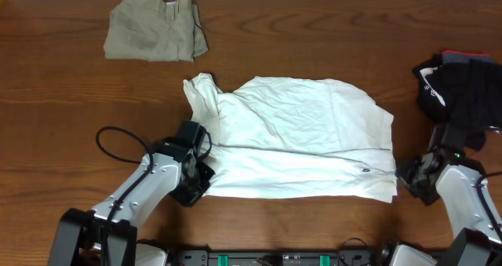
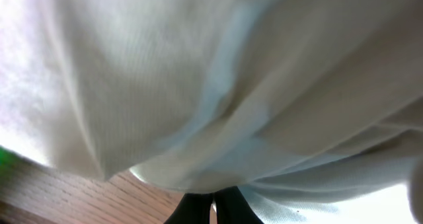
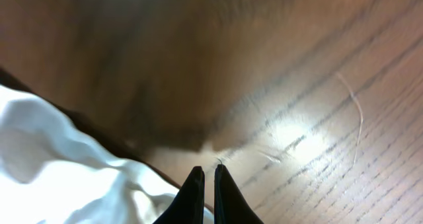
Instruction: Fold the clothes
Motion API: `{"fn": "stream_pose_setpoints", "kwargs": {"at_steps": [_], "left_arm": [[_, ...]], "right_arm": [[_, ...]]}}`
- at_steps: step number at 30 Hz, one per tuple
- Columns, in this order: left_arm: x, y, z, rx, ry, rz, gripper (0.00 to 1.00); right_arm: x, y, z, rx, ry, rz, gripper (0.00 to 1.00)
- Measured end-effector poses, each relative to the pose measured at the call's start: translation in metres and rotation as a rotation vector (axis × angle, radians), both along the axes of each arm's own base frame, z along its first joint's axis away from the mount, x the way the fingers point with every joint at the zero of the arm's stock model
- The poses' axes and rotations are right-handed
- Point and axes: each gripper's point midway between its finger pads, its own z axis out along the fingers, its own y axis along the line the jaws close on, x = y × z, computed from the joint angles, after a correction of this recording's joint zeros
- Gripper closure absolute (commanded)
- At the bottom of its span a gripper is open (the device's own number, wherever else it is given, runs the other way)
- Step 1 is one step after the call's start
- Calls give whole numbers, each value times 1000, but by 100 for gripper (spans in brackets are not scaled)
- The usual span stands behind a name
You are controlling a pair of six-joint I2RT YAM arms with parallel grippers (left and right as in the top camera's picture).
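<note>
Left claw (image 2: 213,209): the arm slants in low from the near left. We see the fingers closed at the T-shirt's (image 1: 298,133) left edge, but cannot tell if cloth is pinched.
T-shirt: lies flat mid-worktop (image 1: 63,101), long axis left-right, bunched at its far-left corner.
Right claw (image 3: 205,184): arm low, fingers closed and empty, just right of the T-shirt's near corner.
</note>
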Motion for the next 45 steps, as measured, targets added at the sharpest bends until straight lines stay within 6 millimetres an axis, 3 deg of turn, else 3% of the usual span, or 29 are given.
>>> {"fn": "stream_pose_setpoints", "kwargs": {"at_steps": [5,10,15,21,24,26,35,39,45], "left_arm": [[-5,-9,0,22,9,56,94],[-8,-30,1,17,-37,81,94],[-2,-38,19,12,-148,130,93],[7,-14,51,74,-314,178,88],[12,-6,61,87,-376,176,83],[15,-3,65,96,-402,164,74],[14,-6,53,112,-357,83,70],[12,-10,39,119,-297,65,70],[15,-18,19,121,-247,13,71]], "right_arm": [[11,-4,10,-12,-31,0,92],[9,-3,10,-8,-19,8,94],[9,-3,15,-5,-9,20,95],[17,1,32,33,-16,51,99],[23,17,35,115,-45,108,99],[25,32,37,194,-68,172,99],[19,91,38,381,-68,382,99],[12,100,25,403,-60,388,99],[-6,98,7,394,-1,324,99]]}}
